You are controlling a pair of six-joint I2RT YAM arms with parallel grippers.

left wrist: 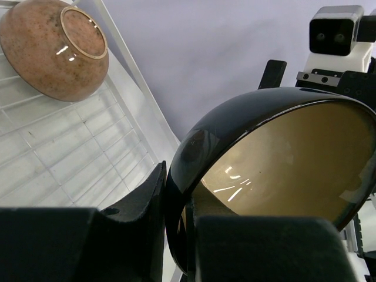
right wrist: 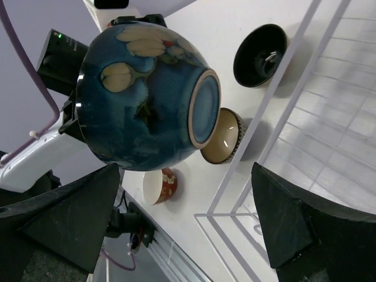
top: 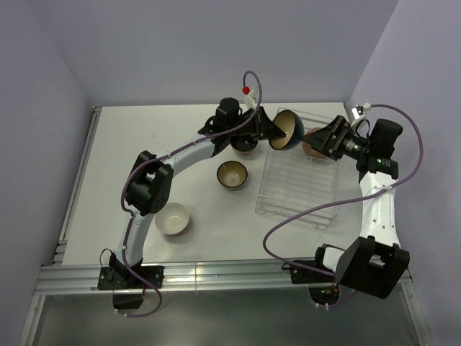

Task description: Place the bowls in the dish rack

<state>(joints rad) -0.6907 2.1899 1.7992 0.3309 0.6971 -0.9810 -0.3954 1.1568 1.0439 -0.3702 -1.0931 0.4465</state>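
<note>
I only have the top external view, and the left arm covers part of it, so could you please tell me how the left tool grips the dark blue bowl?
Observer: The left wrist view shows the left tool pinching the rim of the dark blue bowl, one finger inside, one outside.
Operator: Thank you. What lies by the right tool?
Observer: A speckled brown bowl, tilted in the dish rack with its foot ring showing.
Operator: Is it held?
Observer: No, the right wrist view shows the fingers spread wide, gripping nothing.
</note>
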